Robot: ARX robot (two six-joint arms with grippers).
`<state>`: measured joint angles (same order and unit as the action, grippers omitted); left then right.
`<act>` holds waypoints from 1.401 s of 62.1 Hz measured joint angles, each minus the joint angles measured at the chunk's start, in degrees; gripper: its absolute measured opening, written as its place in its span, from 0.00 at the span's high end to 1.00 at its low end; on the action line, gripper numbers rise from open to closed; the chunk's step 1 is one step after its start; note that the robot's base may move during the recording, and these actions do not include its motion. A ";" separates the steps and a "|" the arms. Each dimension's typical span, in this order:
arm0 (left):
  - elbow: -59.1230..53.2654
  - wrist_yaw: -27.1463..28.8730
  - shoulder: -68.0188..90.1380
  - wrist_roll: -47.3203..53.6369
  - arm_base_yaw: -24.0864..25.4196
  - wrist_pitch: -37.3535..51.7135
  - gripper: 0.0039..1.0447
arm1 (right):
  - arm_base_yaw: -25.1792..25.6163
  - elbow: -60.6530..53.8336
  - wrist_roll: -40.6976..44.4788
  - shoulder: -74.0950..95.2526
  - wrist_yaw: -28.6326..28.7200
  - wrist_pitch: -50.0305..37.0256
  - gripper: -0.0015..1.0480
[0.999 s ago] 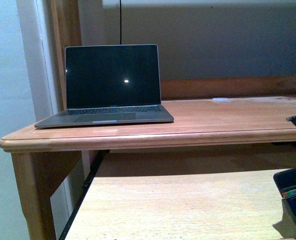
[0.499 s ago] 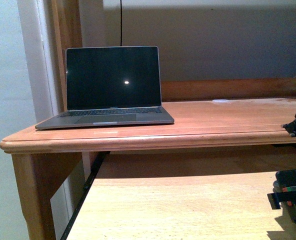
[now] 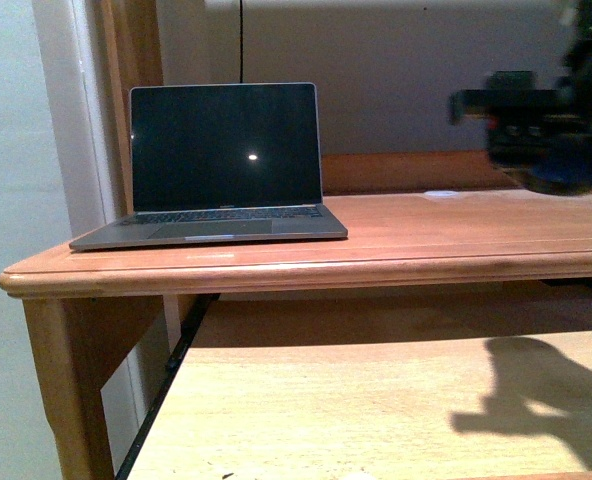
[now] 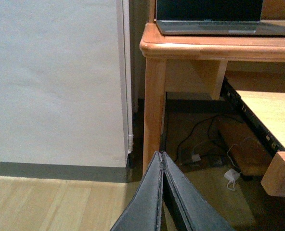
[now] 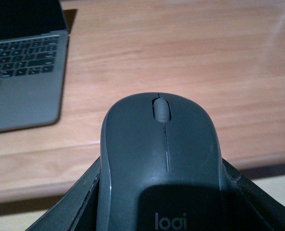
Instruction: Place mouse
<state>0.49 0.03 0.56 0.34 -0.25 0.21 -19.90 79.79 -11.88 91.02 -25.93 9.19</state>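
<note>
One dark grey matte logi mouse [image 5: 161, 163], domed oval, scroll wheel [image 5: 162, 109] centred, clamped in right gripper [image 5: 161, 204] over wooden desk [image 5: 181, 48], left gripper [image 4: 162, 162] closed, empty

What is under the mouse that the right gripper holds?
Below the mouse, held in the right gripper, bare wooden desk top shows, with the laptop off to one side. The spot straight beneath is covered by the mouse itself.

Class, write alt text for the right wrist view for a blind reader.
A dark grey mouse is gripped in the right hand, scroll wheel up. Beyond it lies a wooden desk with part of a laptop.
</note>
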 joint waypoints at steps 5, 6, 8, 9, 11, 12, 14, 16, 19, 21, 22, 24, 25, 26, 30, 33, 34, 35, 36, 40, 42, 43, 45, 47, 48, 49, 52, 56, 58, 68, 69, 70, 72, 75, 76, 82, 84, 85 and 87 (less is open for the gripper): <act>0.00 -0.04 -0.15 0.02 0.00 -0.07 0.98 | -1.42 8.39 -0.68 7.28 -2.40 2.99 0.47; 0.00 -0.04 -0.20 0.02 0.00 -0.07 0.98 | -1.60 10.67 -0.81 9.22 -3.17 3.82 0.47; 0.00 -0.04 -0.20 0.02 0.00 -0.09 0.98 | -1.73 14.16 -1.01 12.31 -4.24 5.16 0.47; 0.00 -0.04 -0.20 0.02 0.00 -0.09 0.98 | -1.77 16.31 -0.98 14.19 -4.94 5.92 0.47; 0.00 -0.02 -0.20 0.02 0.00 -0.13 0.98 | -1.88 19.30 -0.90 16.94 -6.03 6.47 0.47; 0.00 -0.02 -0.20 0.02 0.00 -0.13 0.98 | -1.92 20.33 -0.85 17.86 -6.38 6.54 0.47; 0.00 -0.02 -0.20 0.02 0.00 -0.13 0.98 | -1.92 23.93 -0.46 21.27 -7.56 6.93 0.47; 0.00 -0.04 -0.20 0.02 0.00 -0.13 0.98 | -1.92 26.34 -0.28 23.56 -8.37 7.48 0.47; 0.00 -0.04 -0.20 0.02 0.00 -0.13 0.98 | -1.90 29.09 0.17 26.27 -9.44 7.96 0.47; 0.00 -0.04 -0.20 0.02 0.00 -0.13 0.98 | -1.90 30.95 0.59 28.09 -10.23 8.31 0.47; 0.00 -0.02 -0.20 0.02 0.00 -0.13 0.98 | -1.90 32.11 0.79 29.24 -10.75 8.68 0.47; 0.00 -0.04 -0.20 0.02 0.00 -0.13 0.98 | -1.90 33.62 1.18 30.73 -11.50 9.07 0.47; 0.00 -0.04 -0.20 0.02 0.00 -0.13 0.98 | -1.90 34.45 1.25 31.65 -11.72 9.09 0.47; 0.00 -0.04 -0.20 0.02 0.00 -0.13 0.98 | -1.90 34.82 1.46 32.06 -11.80 9.09 0.47; 0.00 -0.04 -0.20 0.02 0.00 -0.13 0.98 | -1.90 36.52 2.10 34.21 -12.09 9.03 0.47; 0.00 -0.04 -0.20 0.02 0.00 -0.13 0.98 | -1.90 36.94 2.64 35.23 -12.17 8.76 0.47; 0.00 -0.04 -0.20 0.00 0.00 -0.13 0.98 | -1.90 36.94 2.64 35.41 -12.22 8.59 0.47; 0.00 -0.04 -0.20 0.02 0.00 -0.13 0.98 | -1.90 36.92 2.73 35.71 -12.22 8.02 0.47; 0.00 -0.04 -0.20 0.02 0.00 -0.13 0.98 | -1.88 36.92 2.80 35.78 -12.20 7.76 0.45; 0.00 -0.04 -0.20 -0.07 0.00 -0.13 0.91 | -1.75 36.15 2.71 35.89 -11.02 5.84 0.35; 0.00 -0.04 -0.20 -0.04 0.00 -0.13 0.86 | -1.70 35.47 2.47 35.76 -10.25 4.72 0.30; 0.00 -0.04 -0.20 -0.04 0.00 -0.13 0.83 | -1.66 34.84 2.29 35.52 -9.84 3.89 0.27; 0.00 -0.04 -0.20 -0.04 0.00 -0.13 0.78 | -1.57 33.62 2.12 34.99 -8.87 2.58 0.22; 0.00 -0.04 -0.20 -0.04 0.00 -0.13 0.73 | -1.46 32.13 1.90 34.27 -8.37 1.31 0.17; 0.00 -0.04 -0.20 -0.04 0.00 -0.13 0.71 | -1.40 31.54 1.81 34.01 -8.22 0.85 0.16; 0.00 -0.04 -0.20 -0.04 0.00 -0.13 0.68 | -1.22 30.38 1.66 33.35 -7.65 -0.04 0.13; 0.00 -0.04 -0.20 -0.04 0.00 -0.13 0.61 | -0.76 27.71 1.16 31.74 -5.79 -2.10 0.07; 0.00 -0.04 -0.20 -0.04 0.00 -0.13 0.51 | 0.13 22.99 0.11 28.33 -3.04 -5.33 0.07; 0.00 -0.04 -0.20 -0.04 0.00 -0.13 0.46 | 0.66 20.20 -0.37 26.10 -1.60 -6.97 0.07; 0.00 -0.04 -0.20 -0.04 0.00 -0.13 0.19 | 5.05 2.01 -0.46 9.03 7.06 -17.18 0.07; 0.00 -0.04 -0.20 -0.04 0.00 -0.13 0.17 | 5.90 -0.68 -0.33 6.32 8.50 -18.25 0.07; 0.00 -0.04 -0.20 -0.04 0.00 -0.13 0.13 | 6.82 -3.45 0.02 3.48 9.99 -19.15 0.07; 0.00 -0.04 -0.22 -0.04 0.00 -0.13 0.08 | 8.28 -7.67 0.79 -0.74 12.13 -20.17 0.07; 0.00 -0.04 -0.20 -0.04 0.00 -0.13 0.06 | 10.99 -14.84 2.49 -7.63 15.32 -21.29 0.07; 0.00 -0.04 -0.20 -0.02 0.00 -0.13 0.07 | 11.56 -16.26 2.95 -8.98 16.48 -21.38 0.07; 0.00 -0.04 -0.20 -0.04 0.00 -0.13 0.07 | 17.84 -30.53 7.30 -21.27 26.43 -20.55 0.07; 0.00 -0.04 -0.20 -0.04 0.00 -0.13 0.07 | 19.87 -34.67 9.03 -24.59 29.57 -19.93 0.07; 0.00 -0.04 -0.20 -0.04 0.00 -0.13 0.07 | 20.59 -36.00 9.20 -25.66 30.69 -19.65 0.07; 0.00 -0.04 -0.20 -0.04 0.00 -0.13 0.07 | 22.82 -39.74 10.58 -28.74 33.99 -18.64 0.07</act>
<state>0.49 -0.01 0.36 0.30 -0.25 0.08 2.92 40.05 -1.30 62.28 8.05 -9.45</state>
